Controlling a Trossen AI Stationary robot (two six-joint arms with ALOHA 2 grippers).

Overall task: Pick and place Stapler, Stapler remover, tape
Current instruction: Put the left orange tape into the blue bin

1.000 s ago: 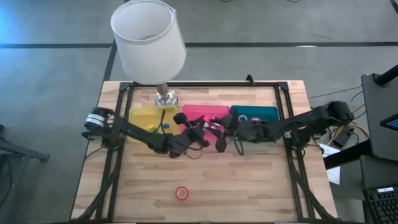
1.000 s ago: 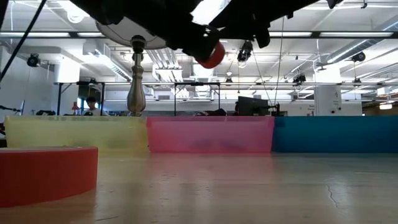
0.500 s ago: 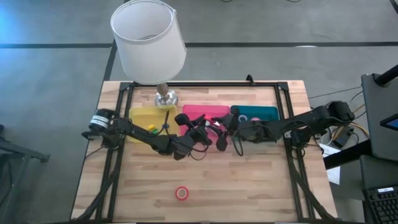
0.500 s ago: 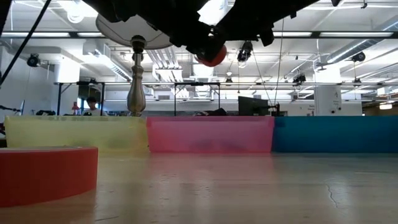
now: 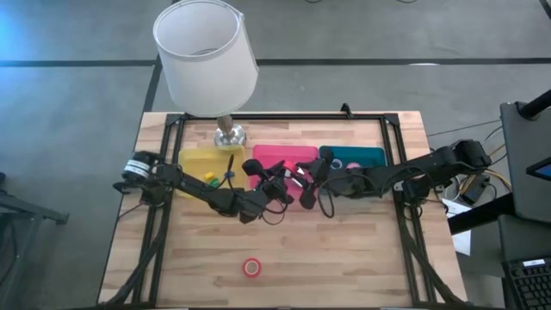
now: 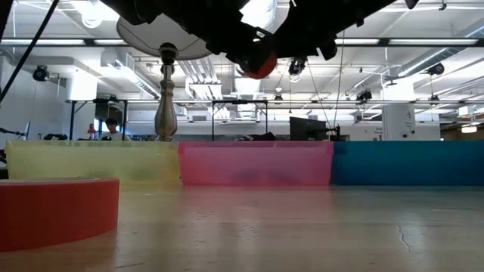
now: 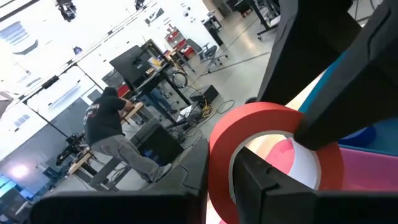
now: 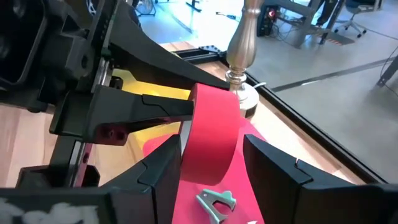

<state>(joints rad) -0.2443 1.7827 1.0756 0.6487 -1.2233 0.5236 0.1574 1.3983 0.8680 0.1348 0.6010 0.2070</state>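
A red tape roll (image 8: 214, 130) with a pale core hangs in the air over the pink bin (image 5: 284, 155), between both grippers. My left gripper (image 5: 280, 191) reaches in from the table's left and is shut on the roll. My right gripper (image 8: 214, 168) comes from the right and is open. Its fingers stand on either side of the roll's flat faces, and I cannot tell whether they touch it. The low view shows the roll (image 6: 261, 66) high above the table. A second red roll (image 5: 250, 267) lies flat near the near edge. My left gripper holds the red roll by its ring wall (image 7: 227, 155). One finger (image 7: 264, 183) is inside the hollow core and the other is outside the rim. The fingers come about level from the table's left. The roll is lifted clear, standing on edge.
Yellow (image 5: 200, 159), pink and teal (image 5: 357, 157) bins sit in a row toward the far edge. A lamp stands with its base (image 5: 229, 133) behind the yellow bin. A silvery claw piece (image 8: 217, 202) lies in the pink bin. Bare wood lies around the near roll (image 6: 57, 208).
My left gripper has carried the red roll a little up and toward the right gripper. The right gripper has barely moved, and its fingers still flank the roll.
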